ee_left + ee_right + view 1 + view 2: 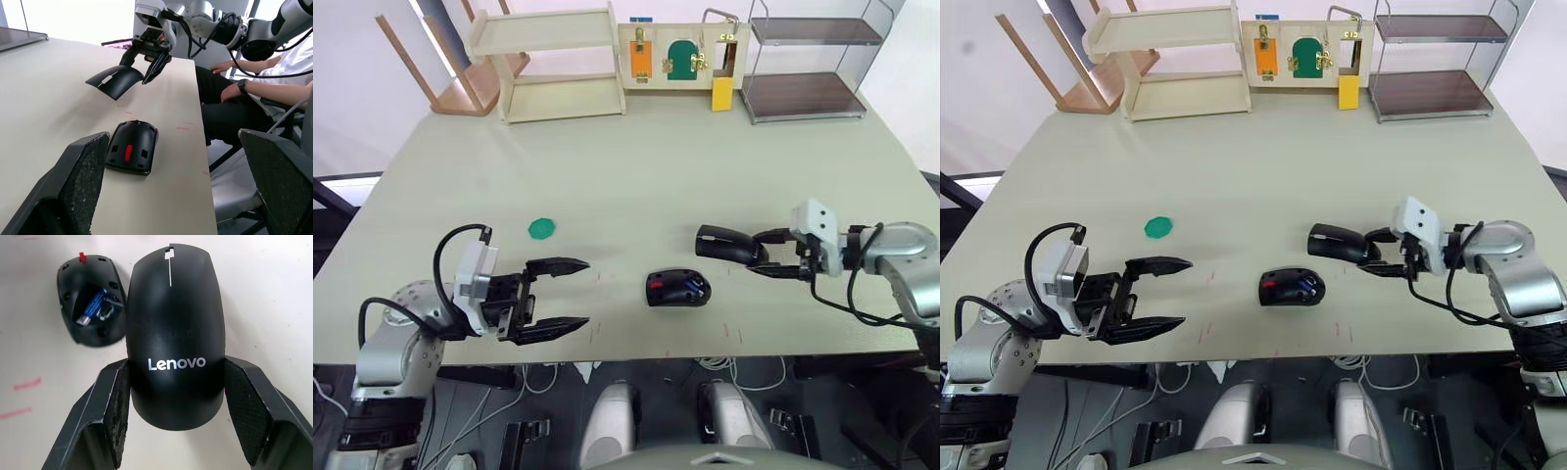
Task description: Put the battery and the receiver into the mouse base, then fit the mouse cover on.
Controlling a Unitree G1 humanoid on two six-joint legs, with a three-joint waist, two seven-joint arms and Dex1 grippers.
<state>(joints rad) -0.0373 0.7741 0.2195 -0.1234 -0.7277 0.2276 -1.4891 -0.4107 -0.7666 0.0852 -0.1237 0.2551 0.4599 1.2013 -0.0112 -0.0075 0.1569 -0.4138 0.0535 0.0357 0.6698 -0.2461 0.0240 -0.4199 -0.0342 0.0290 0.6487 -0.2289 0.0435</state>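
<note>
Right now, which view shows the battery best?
The right wrist view: the battery lies in the mouse base, blue body and silvery end plain. The eye views show a blue speck; the left wrist view sees the base from outside.

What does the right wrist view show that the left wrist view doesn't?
Right wrist view alone: the battery lying inside the base, and the Lenovo lettering on top of the cover, with the right gripper's fingers at its sides.

Left wrist view alone: the open left gripper, and a seated person beside the table.

Both: base on the table, cover held in the right gripper, not yet on the base.
</note>
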